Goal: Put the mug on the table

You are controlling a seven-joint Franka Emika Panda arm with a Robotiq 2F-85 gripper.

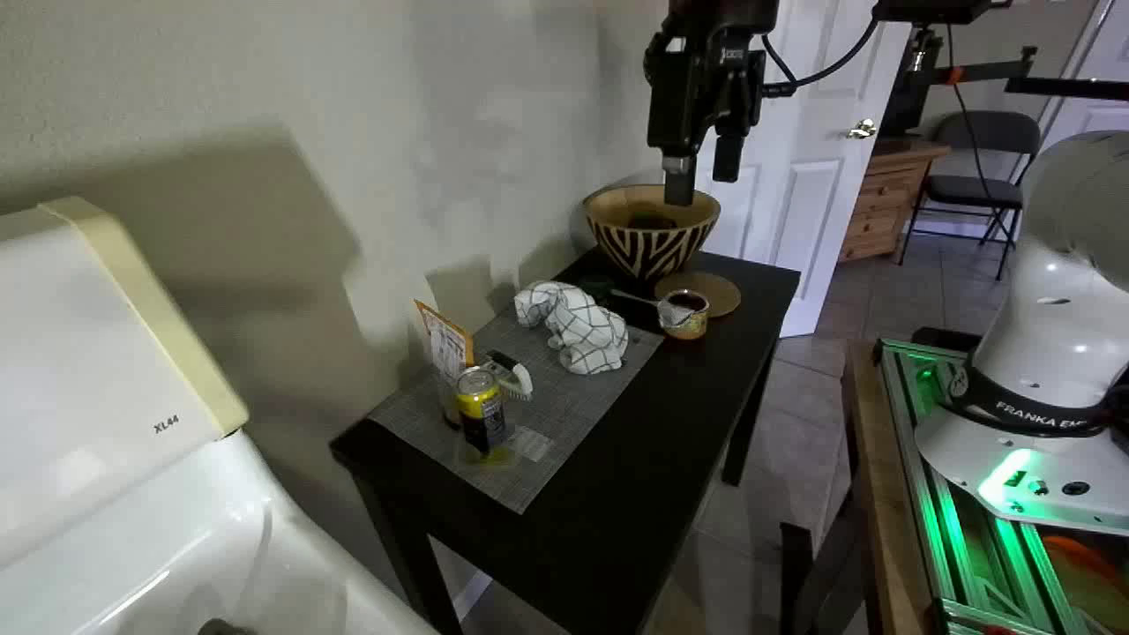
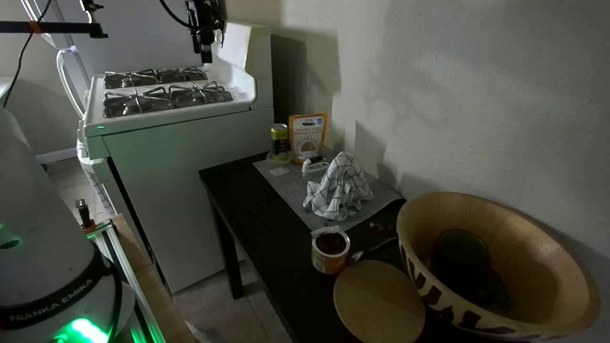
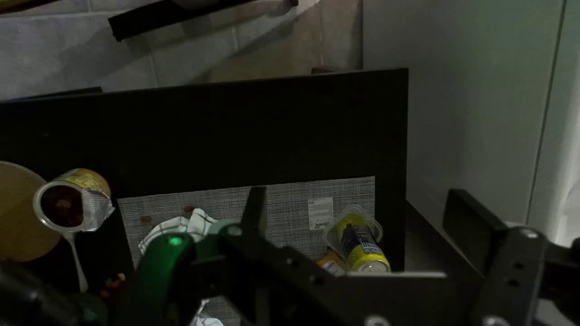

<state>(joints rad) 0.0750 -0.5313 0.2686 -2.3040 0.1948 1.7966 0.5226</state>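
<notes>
The dark mug (image 2: 472, 274) lies inside the large zebra-striped wooden bowl (image 2: 441, 219). In an exterior view only a dark patch of the mug (image 1: 650, 221) shows above the bowl's rim; whether it stands upright I cannot tell. The mug is out of sight in the wrist view. The bowl (image 1: 648, 251) stands at the far end of the black table (image 1: 609, 520), by the wall. My gripper (image 1: 703, 172) is open and empty, high above the table; it also shows in an exterior view (image 2: 206, 53). In the wrist view its fingers (image 3: 362, 217) are wide apart over the table (image 3: 204, 145).
On a grey placemat (image 1: 564, 406) are a checked cloth (image 1: 582, 326), a yellow-and-dark can (image 1: 482, 414), a brush (image 1: 512, 377) and an orange pouch (image 1: 445, 344). Near the bowl lie an opened tin (image 1: 686, 316), a spoon and a round tan board (image 1: 725, 295). A white stove (image 2: 190, 166) adjoins the table.
</notes>
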